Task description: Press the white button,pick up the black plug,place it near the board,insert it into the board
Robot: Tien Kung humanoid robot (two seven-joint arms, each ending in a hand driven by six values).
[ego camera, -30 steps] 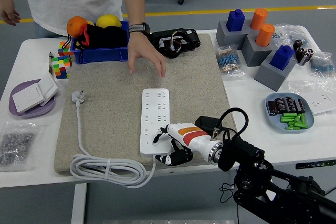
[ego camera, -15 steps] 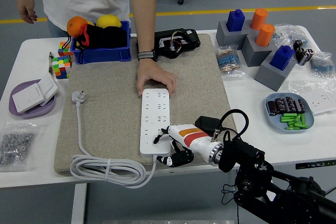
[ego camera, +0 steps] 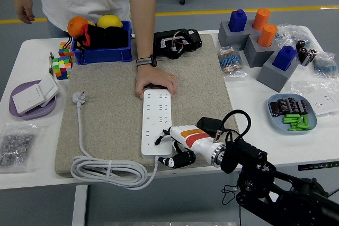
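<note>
Switch plates lie on a purple dish (ego camera: 16,114) at the left edge of the white table (ego camera: 32,59). Further in, on the beige mat (ego camera: 114,109), a white plug (ego camera: 78,98) lies loose, its cable running down to a coil (ego camera: 108,172) at the mat's near edge. The white power strip (ego camera: 157,121) lies lengthwise mid-mat; a person's hand (ego camera: 154,82) rests flat against its far end, seemingly steadying it. The robot's right hand (ego camera: 172,144) sits at the strip's near end, fingers loosely spread and holding nothing, fingertips (ego camera: 158,140) on or just above the strip's surface. No left hand shows. This looks like the first step, pressing the strip's white button, though the button itself is too small to pick out. A black object (ego camera: 210,126) just beyond the wrist may be the black plug; I cannot be sure. Next comes a firm press downward, then a reach for that plug.
</note>
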